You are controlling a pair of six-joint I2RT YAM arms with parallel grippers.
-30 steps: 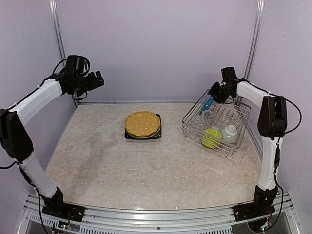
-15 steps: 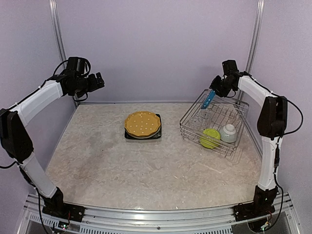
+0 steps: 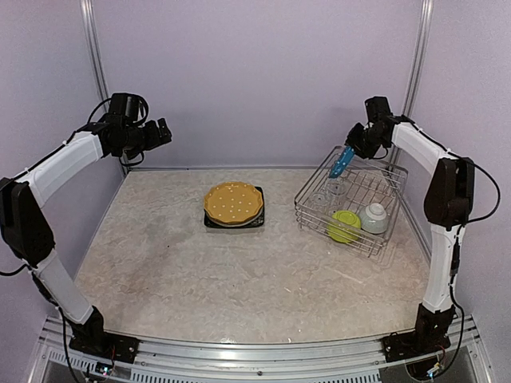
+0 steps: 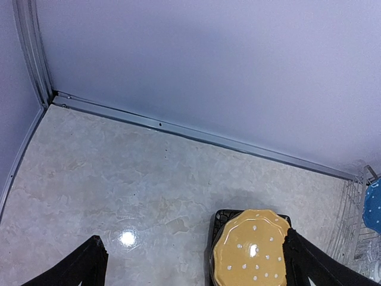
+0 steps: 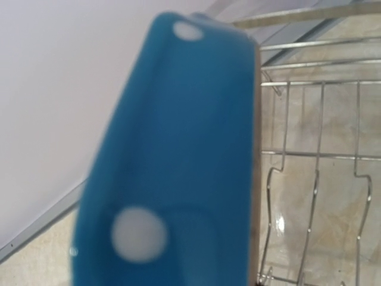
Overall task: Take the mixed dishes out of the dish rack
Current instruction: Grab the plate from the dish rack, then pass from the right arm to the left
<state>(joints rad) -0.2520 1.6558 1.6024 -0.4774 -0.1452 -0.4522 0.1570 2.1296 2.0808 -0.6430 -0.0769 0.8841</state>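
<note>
My right gripper (image 3: pixel 354 152) is shut on the rim of the blue white-dotted plate (image 3: pixel 342 163), holding it on edge above the far left corner of the dish rack (image 3: pixel 313 224). That plate (image 5: pixel 172 149) fills the right wrist view and hides the fingers. In the rack sit a lime-green bowl (image 3: pixel 345 226), a pale grey-green bowl (image 3: pixel 374 217) and two clear glasses (image 3: pixel 335 188). The yellow plate (image 3: pixel 233 203) lies on the black square plate (image 3: pixel 209 220) at mid-table. My left gripper (image 3: pixel 162 130) hangs open and empty, high at the back left.
The left wrist view looks down on the yellow plate (image 4: pixel 253 253), the black plate's corner (image 4: pixel 219 223) and the back wall's metal rail (image 4: pixel 196 136). Rack wires (image 5: pixel 315 155) stand just right of the held plate. Enclosure walls close in behind and beside the rack.
The right gripper has lifted the blue plate up and slightly back from the rack. The rack has shifted a little to the left. The left arm has stayed still.
</note>
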